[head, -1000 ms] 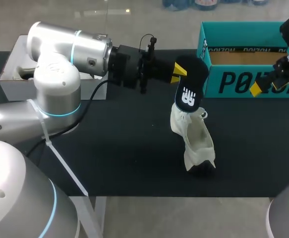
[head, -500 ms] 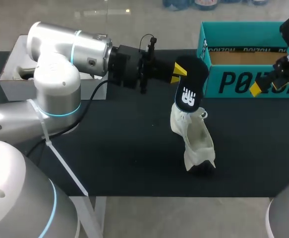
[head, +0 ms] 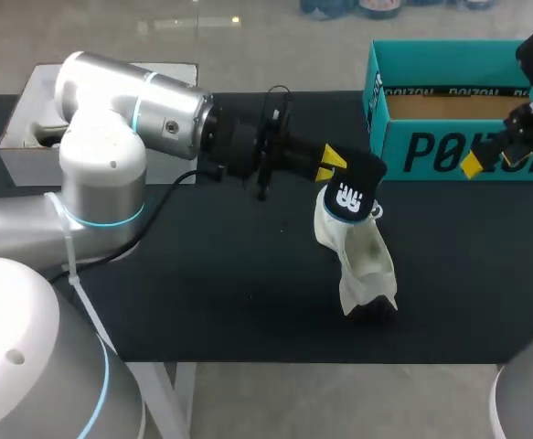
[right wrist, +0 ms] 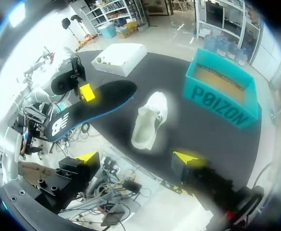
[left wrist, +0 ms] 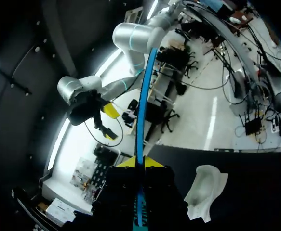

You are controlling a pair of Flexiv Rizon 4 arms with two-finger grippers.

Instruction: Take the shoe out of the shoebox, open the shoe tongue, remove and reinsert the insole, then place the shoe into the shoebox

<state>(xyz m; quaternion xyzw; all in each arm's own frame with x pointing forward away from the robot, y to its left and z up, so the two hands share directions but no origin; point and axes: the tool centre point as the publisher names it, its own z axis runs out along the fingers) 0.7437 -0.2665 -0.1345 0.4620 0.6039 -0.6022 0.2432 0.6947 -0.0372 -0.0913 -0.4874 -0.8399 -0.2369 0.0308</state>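
Our left end effector (head: 332, 165) is clamped on a long black insole (head: 353, 186) that has a white logo and a thin blue edge. It holds the insole in the air over the matte black worktop (head: 229, 302), near the far end of a white, soft-looking shoe (head: 357, 261).

The head view shows the insole strongly shortened, with its printed face up and its lower end close to the shoe. We cannot tell there if the two touch. The right wrist view gives what the head view hides, namely the whole flat oval length of the insole (right wrist: 92, 113). The left wrist view shows it only from the edge, as a thin blue line (left wrist: 141, 110) that runs straight ahead between the two yellow fingertips (left wrist: 126, 162). These press on it from both sides.

The shoe lies on the worktop, outside the box. Its upper looks crumpled and its near end is dark. Its long axis runs roughly from the far side toward the near edge, a little slanted to our right. Which end is the toe we cannot tell.

The fingers of our right end effector (right wrist: 138, 156) stand wide apart with nothing between them. In the head view it hangs before the teal cardboard shoebox (head: 431, 146), which is open on top and shows a brown floor inside. It stands at the far right of the worktop. A white box (head: 28, 137) stands at the far left.
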